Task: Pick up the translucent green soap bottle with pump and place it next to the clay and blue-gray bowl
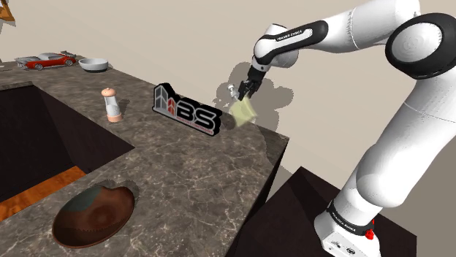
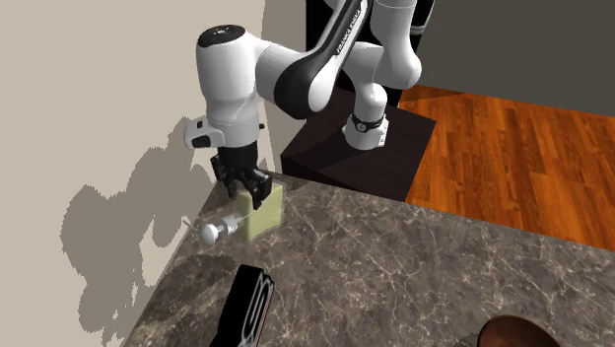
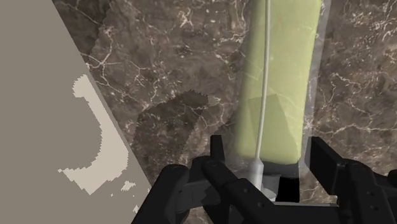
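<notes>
Being pinched near its pump end between the two black fingers of the end effector, the pale green translucent soap bottle is being held tilted. Its silver pump is being pointed toward the beige wall. The bottle is being held over the far corner of the dark marble table, close to the wall and near a black BS sign; whether it is touching the table cannot be told. The brown and blue-gray bowl is resting at the table's near edge in the shoulder view, well apart from the bottle. A small shaker and a sunken recess are being seen left of the bottle in that view.
</notes>
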Available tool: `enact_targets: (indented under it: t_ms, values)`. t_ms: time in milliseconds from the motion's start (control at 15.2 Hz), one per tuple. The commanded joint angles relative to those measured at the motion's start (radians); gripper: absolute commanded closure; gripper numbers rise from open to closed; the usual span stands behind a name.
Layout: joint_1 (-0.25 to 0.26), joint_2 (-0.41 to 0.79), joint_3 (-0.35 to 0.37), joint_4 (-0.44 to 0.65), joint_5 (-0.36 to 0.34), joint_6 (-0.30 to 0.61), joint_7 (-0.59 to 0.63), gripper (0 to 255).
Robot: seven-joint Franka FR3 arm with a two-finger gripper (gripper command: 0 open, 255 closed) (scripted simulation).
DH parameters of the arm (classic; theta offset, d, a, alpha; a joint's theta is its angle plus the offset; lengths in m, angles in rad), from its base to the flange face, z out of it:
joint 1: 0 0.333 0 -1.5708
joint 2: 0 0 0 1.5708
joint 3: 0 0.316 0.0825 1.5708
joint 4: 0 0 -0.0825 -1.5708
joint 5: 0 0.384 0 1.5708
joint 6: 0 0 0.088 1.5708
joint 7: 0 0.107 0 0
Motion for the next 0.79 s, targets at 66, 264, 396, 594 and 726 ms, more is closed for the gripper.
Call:
enact_targets:
  t_ms: [66,264,396,594,726]
  values:
    - [0.000,-0.018,0.000,0.025,-0.010,-0.042,0.010,255]
    - [-0.001,-0.028,0.000,0.055,-0.017,-0.080,0.018,255]
    - [-0.001,-0.034,0.000,0.075,-0.021,-0.106,0.024,255]
    - [-0.001,-0.041,0.000,0.108,-0.027,-0.145,0.031,255]
    - [-0.001,-0.044,0.000,0.130,-0.030,-0.171,0.035,255]
